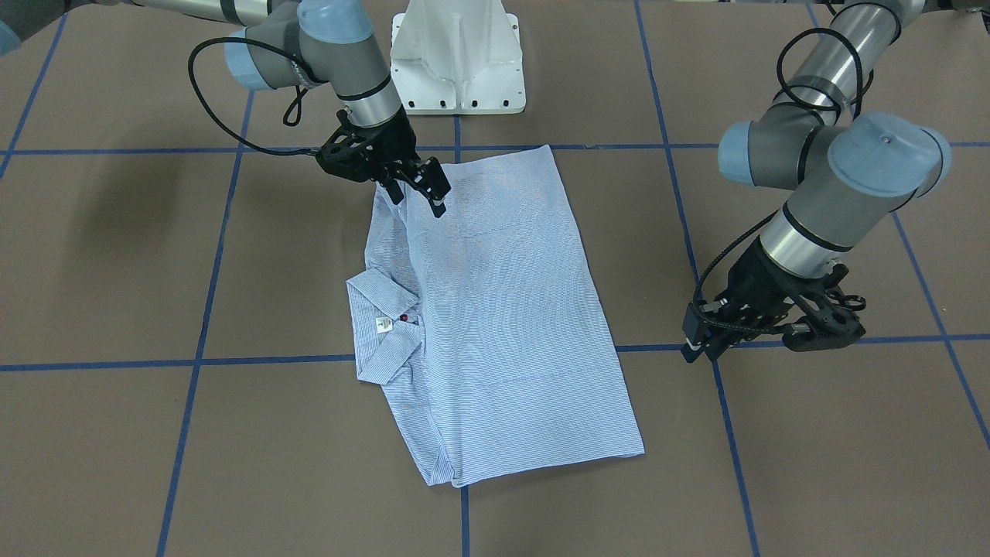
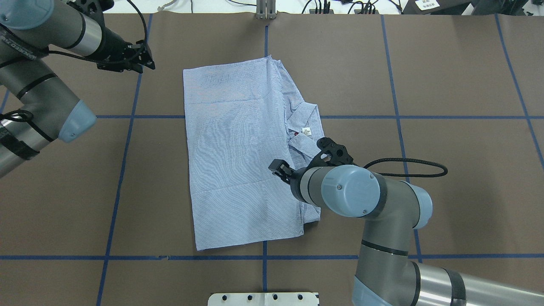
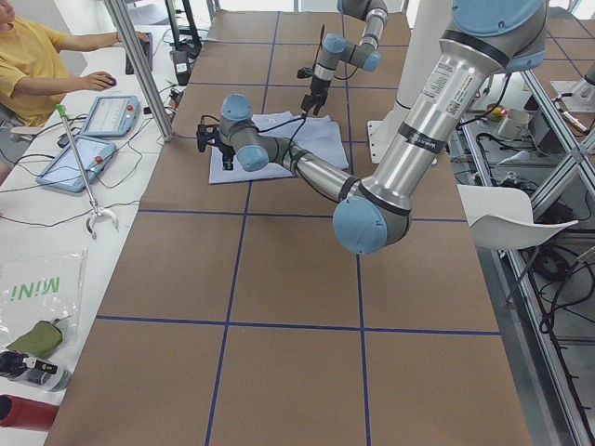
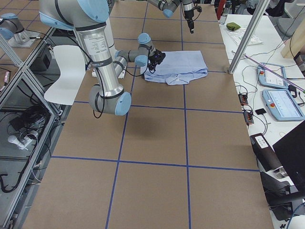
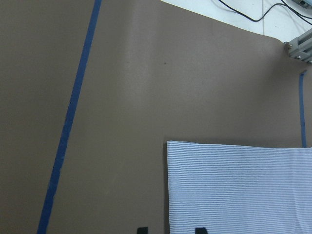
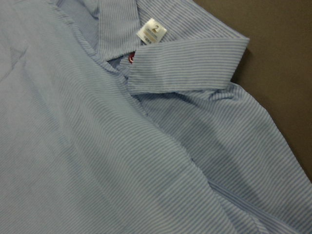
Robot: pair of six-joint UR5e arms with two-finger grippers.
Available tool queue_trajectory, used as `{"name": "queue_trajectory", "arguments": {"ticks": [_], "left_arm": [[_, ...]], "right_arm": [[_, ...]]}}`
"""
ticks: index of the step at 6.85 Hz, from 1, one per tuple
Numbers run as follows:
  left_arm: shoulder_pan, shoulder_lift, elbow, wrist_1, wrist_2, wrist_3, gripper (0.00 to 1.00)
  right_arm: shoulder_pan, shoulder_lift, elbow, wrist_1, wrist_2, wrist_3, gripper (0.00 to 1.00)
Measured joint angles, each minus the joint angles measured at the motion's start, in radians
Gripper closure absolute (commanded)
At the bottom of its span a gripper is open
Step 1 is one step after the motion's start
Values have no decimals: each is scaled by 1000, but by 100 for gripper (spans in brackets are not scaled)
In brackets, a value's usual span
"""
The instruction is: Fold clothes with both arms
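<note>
1. 1 shirt (image 2: 238, 157), light blue with fine white stripes, lies flat on the brown table (image 2: 446, 76) near its middle. It is folded into a rough rectangle and crosses a blue tape line (image 2: 425, 117).
2. The collar (image 2: 308, 123) is on the shirt's edge toward the robot's right. A white neck label (image 6: 152, 31) and 1 dark red button (image 6: 131, 59) show inside it.
3. Right gripper (image 1: 418, 199): over the shirt's corner nearest the white base (image 1: 456, 54), on the collar side. Its fingers are spread apart with no cloth between them. Cannot tell whether the tips touch the fabric.
4. Right wrist view: nearly all striped cloth, with the collar and label at the top and a strip of table at the right. No fingertips are in frame.
5. Left gripper (image 1: 700, 350): clear of the shirt, on the robot's left, near the shirt's far corner and over bare table at a tape line.
6. Left wrist view: 2 fingertips (image 5: 141, 230) at the bottom edge, parted, with nothing gripped. A corner of the shirt lies ahead of them on the table.
7. Left side view: a person in a yellow top (image 3: 28, 56) sits at the bench beside the table, 1 hand resting on it.
</note>
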Motion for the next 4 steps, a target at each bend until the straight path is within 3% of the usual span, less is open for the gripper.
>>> {"name": "queue_trajectory", "arguments": {"ticks": [1, 2, 4], "left_arm": [[0, 0, 0, 0, 0, 0, 57], [1, 0, 0, 0, 0, 0, 57], [1, -1, 0, 1, 0, 0, 57]], "right_arm": [[-19, -13, 0, -5, -4, 4, 5], [-28, -28, 4, -9, -5, 8, 13], [-41, -41, 6, -20, -5, 12, 69]]}}
